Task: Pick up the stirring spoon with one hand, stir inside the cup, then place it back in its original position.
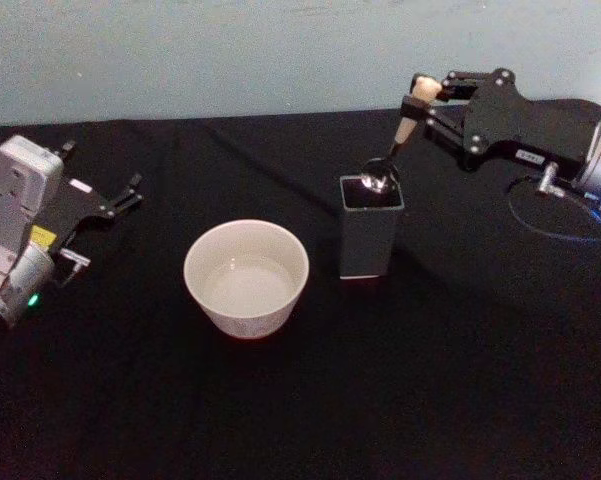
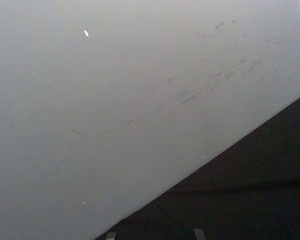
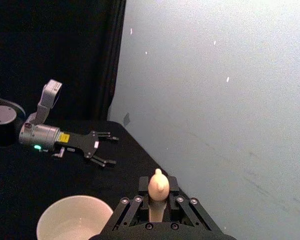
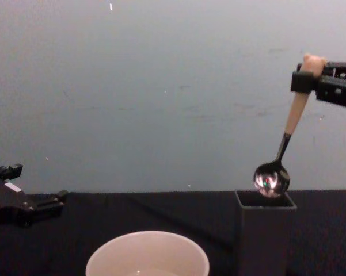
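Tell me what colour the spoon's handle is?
Pale beige. The stirring spoon shows best in the chest view.

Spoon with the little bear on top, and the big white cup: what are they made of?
The slim beige-handled stirring spoon, held by the right gripper: handle looks like matt pale wood, possibly plastic; its dark bowl shows mirror-like reflections, so likely polished metal. The wide cream-white round cup: smooth, evenly coloured, thin-rimmed, probably glazed ceramic, though plastic is possible.

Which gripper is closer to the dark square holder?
Right. The right gripper, shut on the stirring spoon, hangs above the holder; the left gripper sits far off, beyond the cup.
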Controlling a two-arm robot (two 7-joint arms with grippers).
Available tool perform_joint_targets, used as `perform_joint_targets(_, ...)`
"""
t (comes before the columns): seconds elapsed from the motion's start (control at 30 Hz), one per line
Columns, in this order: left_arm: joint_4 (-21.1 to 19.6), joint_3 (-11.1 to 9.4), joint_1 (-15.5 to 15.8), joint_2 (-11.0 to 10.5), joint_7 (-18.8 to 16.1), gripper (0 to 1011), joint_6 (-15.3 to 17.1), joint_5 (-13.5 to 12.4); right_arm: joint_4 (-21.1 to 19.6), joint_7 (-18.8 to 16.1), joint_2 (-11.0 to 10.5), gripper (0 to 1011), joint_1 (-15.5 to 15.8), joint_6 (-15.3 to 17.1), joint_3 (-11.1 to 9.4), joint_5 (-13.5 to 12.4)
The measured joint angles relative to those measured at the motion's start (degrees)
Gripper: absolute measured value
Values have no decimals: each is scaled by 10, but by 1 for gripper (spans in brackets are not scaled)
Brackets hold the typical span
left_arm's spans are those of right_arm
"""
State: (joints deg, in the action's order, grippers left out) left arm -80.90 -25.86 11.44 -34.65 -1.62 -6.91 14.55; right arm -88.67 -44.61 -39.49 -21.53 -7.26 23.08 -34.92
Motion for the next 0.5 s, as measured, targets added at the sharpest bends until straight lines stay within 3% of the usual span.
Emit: perform_joint_targets(0.5,0,0,0,0,0,1001,0,0,40,20,29,212,-15,0,32,43)
